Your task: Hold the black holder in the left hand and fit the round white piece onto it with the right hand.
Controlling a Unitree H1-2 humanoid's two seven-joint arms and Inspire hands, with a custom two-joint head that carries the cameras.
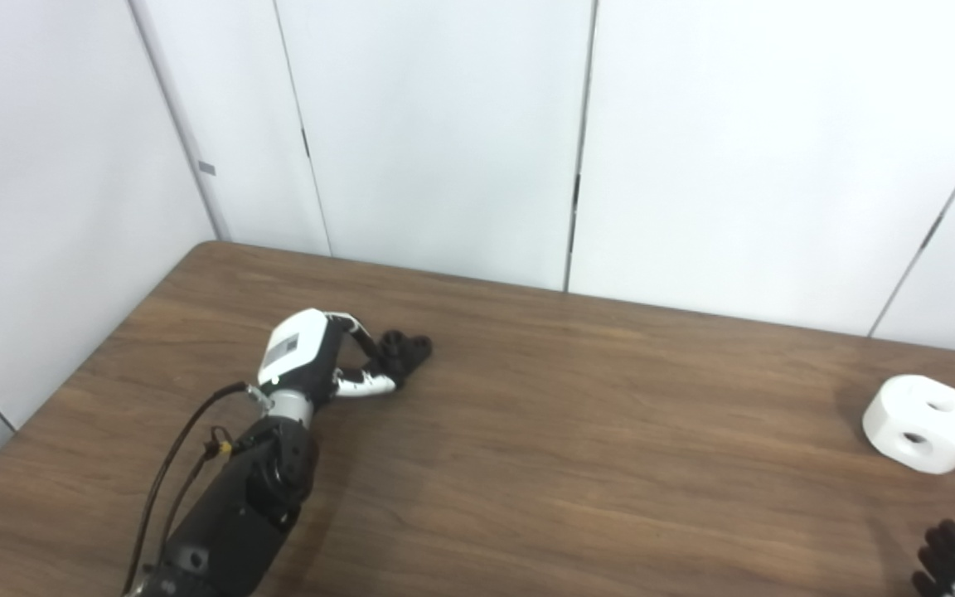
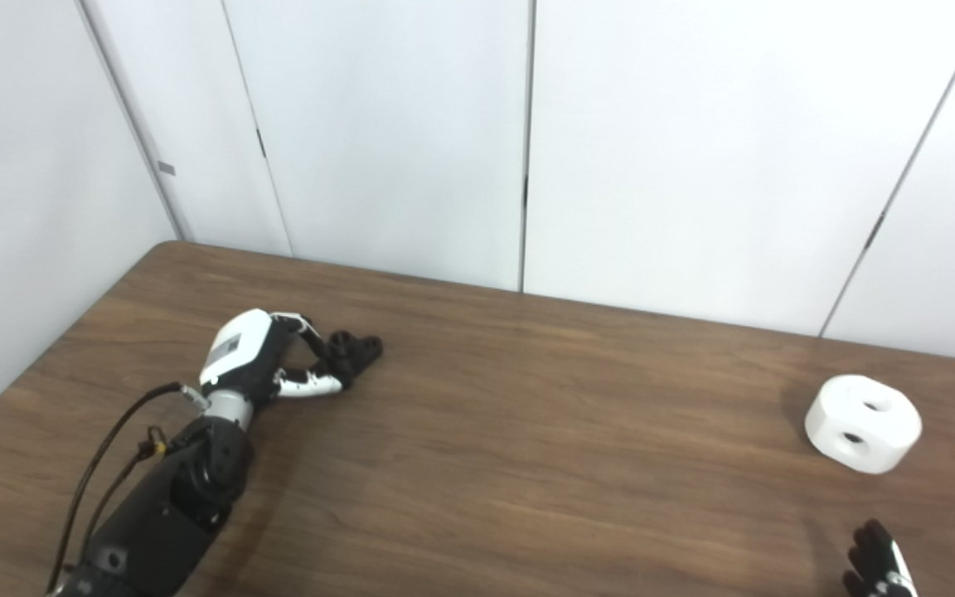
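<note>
At nine o'clock on the counter (image 1: 577,464), the left hand (image 1: 312,356) curls around the black holder (image 1: 404,350), whose knobbed end points toward three o'clock; grip firmness is unclear, so it could slip. The round white piece (image 1: 923,423) lies flat at three o'clock, holes up. The right hand (image 1: 952,564) is mostly cropped; it is open.

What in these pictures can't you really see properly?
- Right hand: both views cut it off at the bottom edge, so its full shape is unclear.
- Black holder: dark against the left hand and its dark fingers, so shape and grip are unclear.
- Round white piece: its underside is hidden.
</note>
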